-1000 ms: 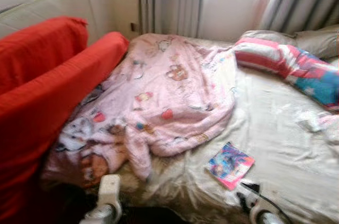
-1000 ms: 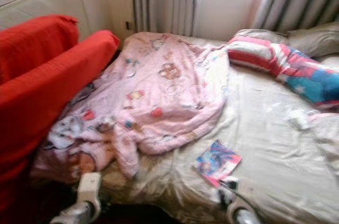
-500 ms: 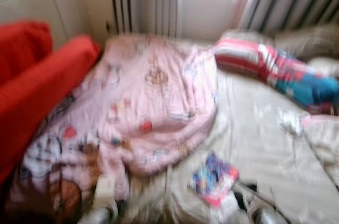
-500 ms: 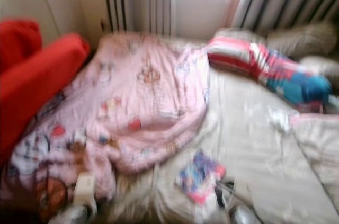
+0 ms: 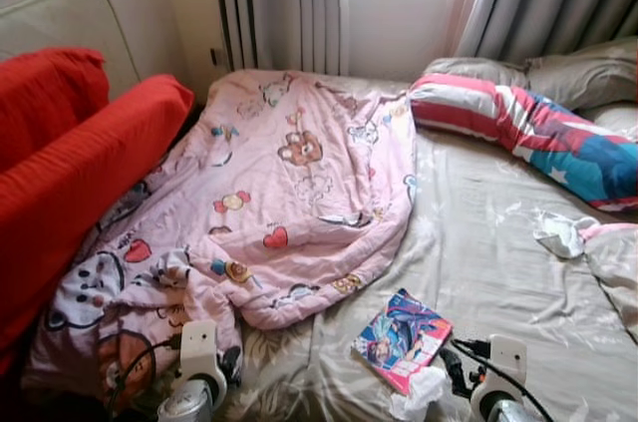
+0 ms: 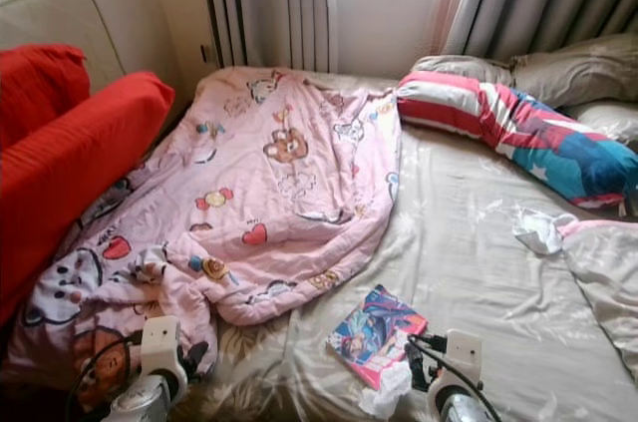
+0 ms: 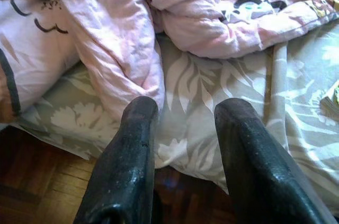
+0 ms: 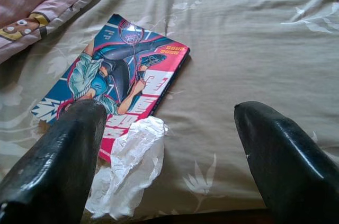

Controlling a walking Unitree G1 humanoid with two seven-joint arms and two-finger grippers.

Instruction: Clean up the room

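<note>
Bed [image 5: 498, 242] holds one pink blanket [image 5: 289, 193], one magazine [image 8: 119, 78], two crumpled tissues, one [image 8: 130, 168] touching the magazine. Both the left hand [image 7: 185, 144] and right hand [image 8: 169, 150] hover released, fingers spread.

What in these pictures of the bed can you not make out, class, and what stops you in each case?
- Book: the crumpled tissue and a right gripper finger hide its near corner; title too small.
- White scrap by the striped pillow: too small to identify.
- Bed sheet under the pink blanket: covered.
- Left gripper: its finger bases cut off by the picture's edge.
</note>
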